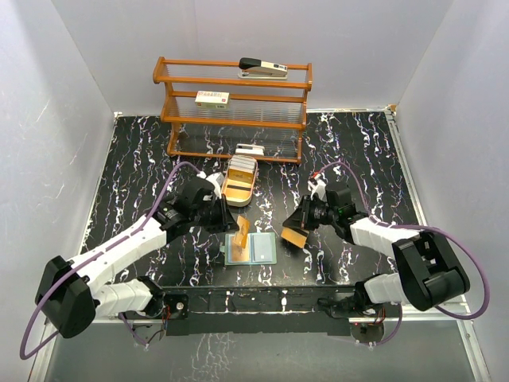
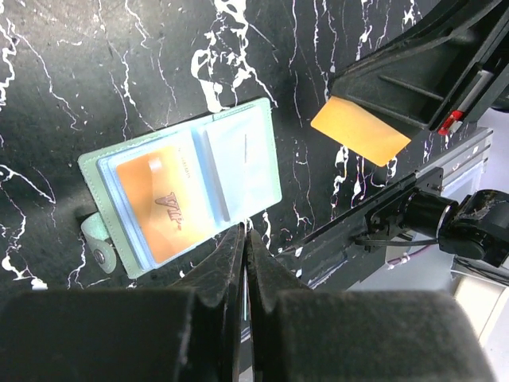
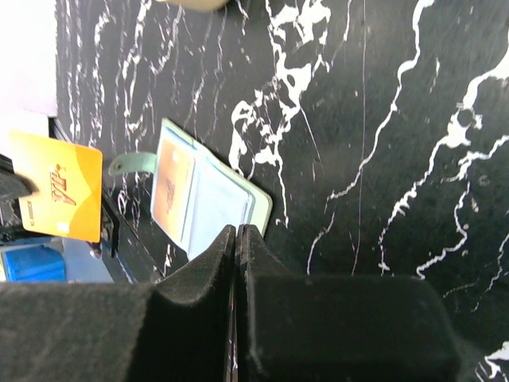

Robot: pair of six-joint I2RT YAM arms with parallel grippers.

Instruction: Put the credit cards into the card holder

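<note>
The sage-green folding card holder (image 2: 238, 159) lies open on the black marbled table (image 1: 143, 159) between the arms, with a gold-orange plastic card (image 2: 159, 207) in one clear pocket. The left gripper (image 2: 245, 239) pinches tight on a second orange card (image 3: 60, 195) above the holder's edge. The right gripper (image 3: 237, 239) likewise clamps a third orange card (image 2: 359, 131), just beside the holder.

Card holder (image 1: 253, 249) lies open on table (image 1: 143, 159) between left gripper (image 2: 244, 232) and right gripper (image 3: 237, 231). First card (image 3: 60, 195) in left gripper, second card (image 2: 362, 131) in right; tray (image 1: 228, 189) behind left gripper.
</note>
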